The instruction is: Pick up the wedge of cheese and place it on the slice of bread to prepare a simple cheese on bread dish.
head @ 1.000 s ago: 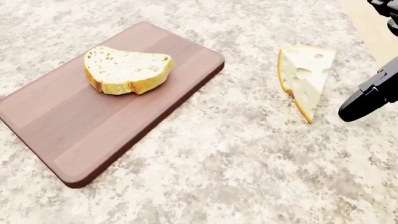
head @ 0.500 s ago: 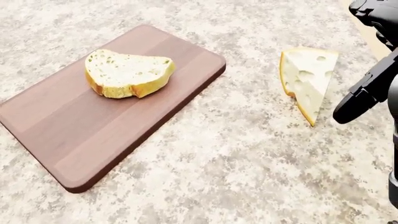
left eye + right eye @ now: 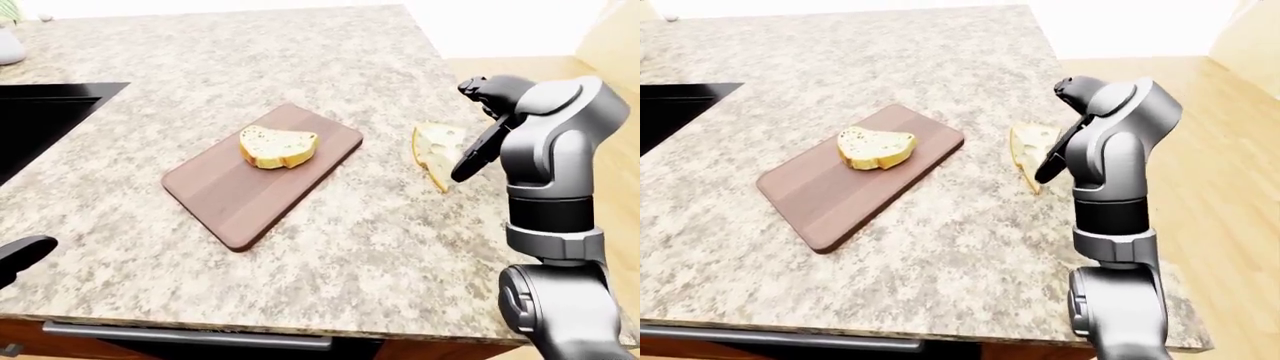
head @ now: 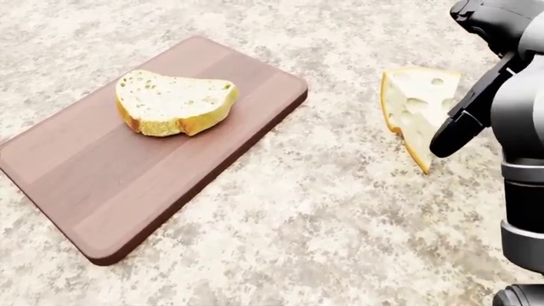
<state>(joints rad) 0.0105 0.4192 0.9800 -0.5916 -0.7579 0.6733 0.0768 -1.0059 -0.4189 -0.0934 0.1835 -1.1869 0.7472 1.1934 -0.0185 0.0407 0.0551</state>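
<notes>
Beside the cheese wedge, right hand fingers apart, seemingly just clear of its right edge.

A brown cutting board lies on the speckled granite counter, right of a black sink.

Head view looks steeply down, close in on the cutting board and cheese. Both eye views sit further out, angled down across the whole tabletop, sharing that same patch.
</notes>
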